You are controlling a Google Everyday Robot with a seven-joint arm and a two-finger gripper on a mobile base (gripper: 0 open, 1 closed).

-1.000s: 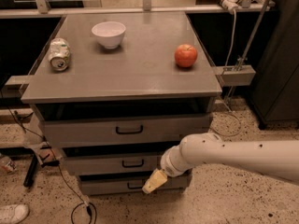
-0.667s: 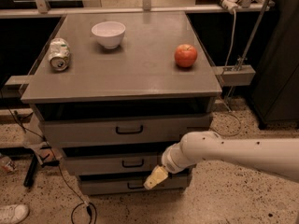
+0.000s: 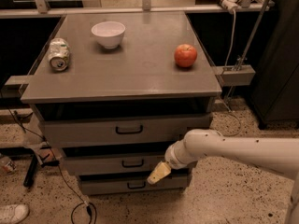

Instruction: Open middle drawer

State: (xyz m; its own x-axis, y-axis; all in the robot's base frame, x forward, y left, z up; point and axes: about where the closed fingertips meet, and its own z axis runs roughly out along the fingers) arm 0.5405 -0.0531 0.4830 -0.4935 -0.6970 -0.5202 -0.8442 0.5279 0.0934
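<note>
The grey cabinet has three drawers stacked below its top. The middle drawer [image 3: 107,164] has a flat grey front with a small black bar handle [image 3: 132,163] at centre. Its front stands about level with the other drawer fronts. My gripper [image 3: 159,173], with yellowish fingers, reaches in from the right on a white arm [image 3: 233,151]. It sits in front of the middle drawer's right part, just right of and slightly below the handle, and is not on the handle.
The top drawer [image 3: 126,129] and bottom drawer [image 3: 133,184] flank the middle one. On the cabinet top [image 3: 140,73] lie a crushed can [image 3: 59,54], a white bowl [image 3: 108,33] and a red apple [image 3: 185,55]. Cables [image 3: 74,204] trail on the floor at left.
The gripper has drifted slightly right and a little down along the middle drawer's front. The drawers have not moved.
</note>
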